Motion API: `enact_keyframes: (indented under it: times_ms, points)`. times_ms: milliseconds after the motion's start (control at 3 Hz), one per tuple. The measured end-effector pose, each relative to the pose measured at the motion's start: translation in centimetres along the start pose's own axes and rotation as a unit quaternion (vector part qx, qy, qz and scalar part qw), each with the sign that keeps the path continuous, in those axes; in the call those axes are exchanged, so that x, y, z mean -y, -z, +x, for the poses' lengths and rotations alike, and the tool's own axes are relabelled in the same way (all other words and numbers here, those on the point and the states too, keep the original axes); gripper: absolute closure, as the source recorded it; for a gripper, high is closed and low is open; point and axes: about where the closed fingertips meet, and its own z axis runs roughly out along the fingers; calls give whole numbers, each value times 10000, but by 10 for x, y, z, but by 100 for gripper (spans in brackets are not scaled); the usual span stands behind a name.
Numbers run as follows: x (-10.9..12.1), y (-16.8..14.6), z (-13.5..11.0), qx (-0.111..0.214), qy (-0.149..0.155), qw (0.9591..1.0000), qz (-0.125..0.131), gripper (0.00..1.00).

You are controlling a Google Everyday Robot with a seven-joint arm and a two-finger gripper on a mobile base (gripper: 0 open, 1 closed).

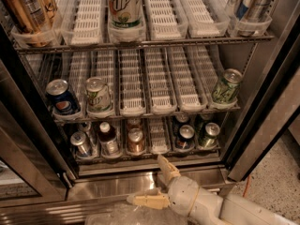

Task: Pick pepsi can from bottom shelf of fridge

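Gripper (147, 180) sits low before the fridge (262, 104) sill, fingers (165, 167) spread wide, empty. Pepsi can (185, 138) stands upright on the bottom shelf (158, 138), green can (208, 135) just beside. Advise: lift, shift right, straddle the pepsi can alone.

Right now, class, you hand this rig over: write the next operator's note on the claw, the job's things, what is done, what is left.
The claw is open and empty, low over the steel sill of the fridge, outside the racks.
The pepsi can stands upright on the bottom shelf, second lane from the right, beside a green can.
Done: nothing grasped yet.
Left: reach in, grip the pepsi can, draw it out.
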Motion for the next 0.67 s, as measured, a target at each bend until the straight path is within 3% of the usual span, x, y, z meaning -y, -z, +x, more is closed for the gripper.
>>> enact_keyframes:
  times_ms: [333,667]
  points:
    - [4,-4,13,96,-157,9988,462,0]
    - [23,9,12,445,-376,9925,1072,0]
